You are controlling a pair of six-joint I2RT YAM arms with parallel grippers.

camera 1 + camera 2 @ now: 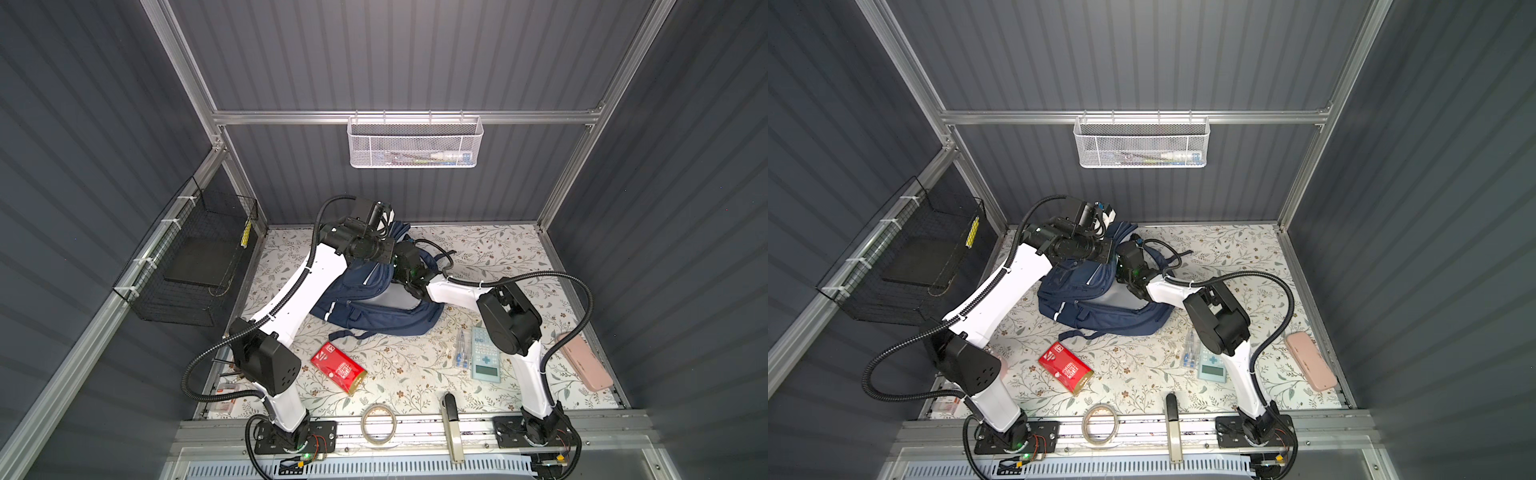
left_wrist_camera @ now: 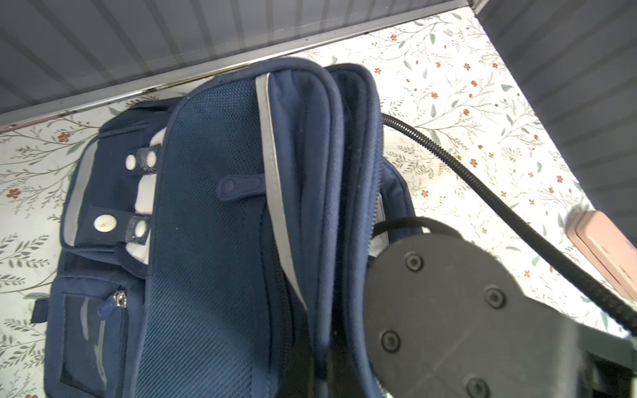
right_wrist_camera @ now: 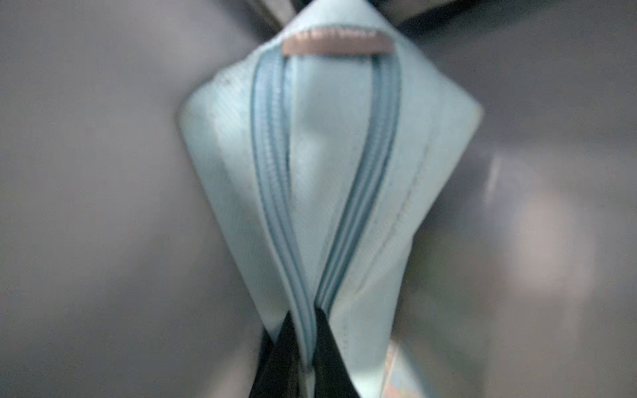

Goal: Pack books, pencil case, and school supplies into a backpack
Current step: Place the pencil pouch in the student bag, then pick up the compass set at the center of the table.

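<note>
White print on the red pack (image 1: pixel 338 370) is too small to read.

The backpack (image 1: pixel 374 320) stands at the back of the table (image 1: pixel 498 253), left of centre, and my right gripper (image 3: pixel 306 330) reaches down inside it, pinching the pencil case (image 3: pixel 331 172) by one end. In front of the backpack lies the pack (image 1: pixel 338 372) to the left, and to the right the packet (image 1: pixel 462 353) just left of the calculator (image 1: pixel 486 359). The flat case (image 1: pixel 584 361) lies at the right edge, the tape roll (image 1: pixel 363 424) on the front rail (image 1: pixel 415 430).
</note>
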